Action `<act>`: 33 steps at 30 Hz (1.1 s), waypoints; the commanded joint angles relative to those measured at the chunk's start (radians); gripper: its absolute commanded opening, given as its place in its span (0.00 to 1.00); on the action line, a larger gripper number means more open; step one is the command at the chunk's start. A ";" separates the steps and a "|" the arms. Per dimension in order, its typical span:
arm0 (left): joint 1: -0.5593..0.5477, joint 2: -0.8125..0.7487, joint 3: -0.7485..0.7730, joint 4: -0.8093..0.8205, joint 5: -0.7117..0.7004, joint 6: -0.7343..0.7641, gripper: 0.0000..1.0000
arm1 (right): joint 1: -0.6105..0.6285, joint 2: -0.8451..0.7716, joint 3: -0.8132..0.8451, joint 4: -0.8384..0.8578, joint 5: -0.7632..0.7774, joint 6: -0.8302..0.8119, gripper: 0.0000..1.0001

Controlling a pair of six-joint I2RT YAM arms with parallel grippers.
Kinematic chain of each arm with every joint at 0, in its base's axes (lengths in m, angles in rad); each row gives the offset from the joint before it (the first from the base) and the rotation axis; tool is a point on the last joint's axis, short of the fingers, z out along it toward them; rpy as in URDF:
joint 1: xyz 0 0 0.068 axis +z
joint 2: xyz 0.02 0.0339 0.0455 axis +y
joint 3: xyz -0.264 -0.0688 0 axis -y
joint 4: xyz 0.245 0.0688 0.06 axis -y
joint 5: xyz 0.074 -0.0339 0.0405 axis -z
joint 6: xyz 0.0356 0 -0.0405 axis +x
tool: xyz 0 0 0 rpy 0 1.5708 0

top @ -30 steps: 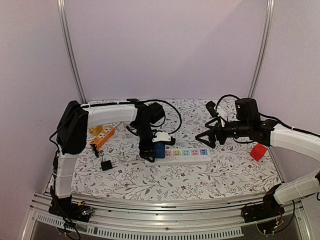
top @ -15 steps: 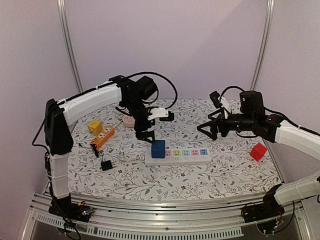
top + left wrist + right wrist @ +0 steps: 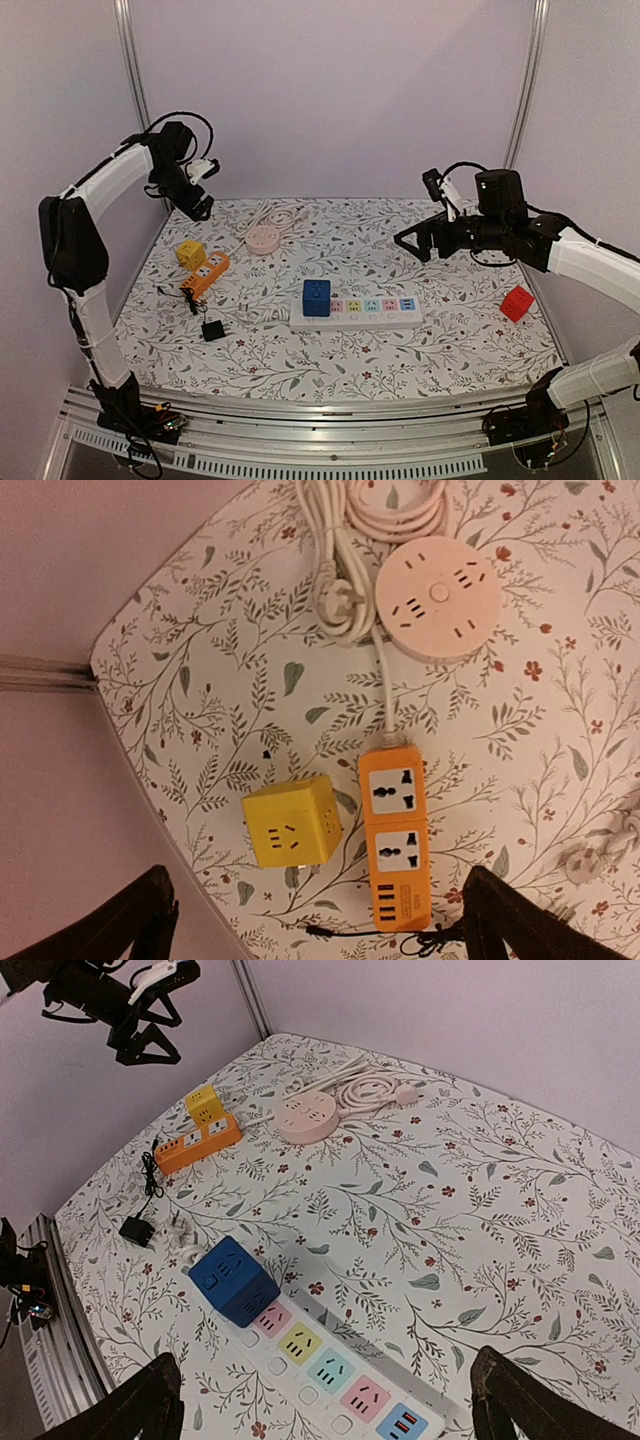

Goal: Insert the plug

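The blue plastic cube plug [image 3: 316, 297] is seen standing upright on the left end of the long white plastic power strip [image 3: 375, 311]. Its base is down on the strip and a slotted face is turned up. Whether its pins are fully home cannot be told. The strip's long axis is laid left to right across the middle of the table [image 3: 450, 345]. To the cube's right, a row of pastel socket panels is exposed: pink, yellow, teal and pink, then a blue end panel. The table is covered by a white cloth printed with leafy sprigs and small red flowers.

Front-left of the strip, a small black square adapter [image 3: 213, 330] is found lying flat with a thin dark lead. Further left, an orange rectangular power strip [image 3: 393, 845] is set diagonally, with two sockets and a bank of small ports on top. A yellow plastic cube adapter [image 3: 292, 822] is placed just beside it. Behind these lies a round pale-pink socket hub [image 3: 440, 598], with a white cable [image 3: 365, 1085] coiled next to it. A red plastic cube adapter [image 3: 516, 302] is seen well apart at the right edge.

The left tool [image 3: 200, 200] is held high over the back-left corner, fingers spread, nothing gripped. The right tool [image 3: 412, 243] is raised above the right rear of the table, likewise spread wide and empty.
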 commanded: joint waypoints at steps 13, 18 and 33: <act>0.168 0.151 -0.155 0.188 0.042 -0.038 0.99 | 0.015 0.033 0.045 -0.037 0.037 0.090 0.99; 0.177 0.212 -0.146 0.214 -0.006 -0.043 1.00 | 0.028 0.062 0.068 -0.042 0.031 0.083 0.99; 0.209 0.260 -0.172 0.226 -0.002 -0.054 0.79 | 0.043 0.069 0.072 -0.054 0.029 0.058 0.99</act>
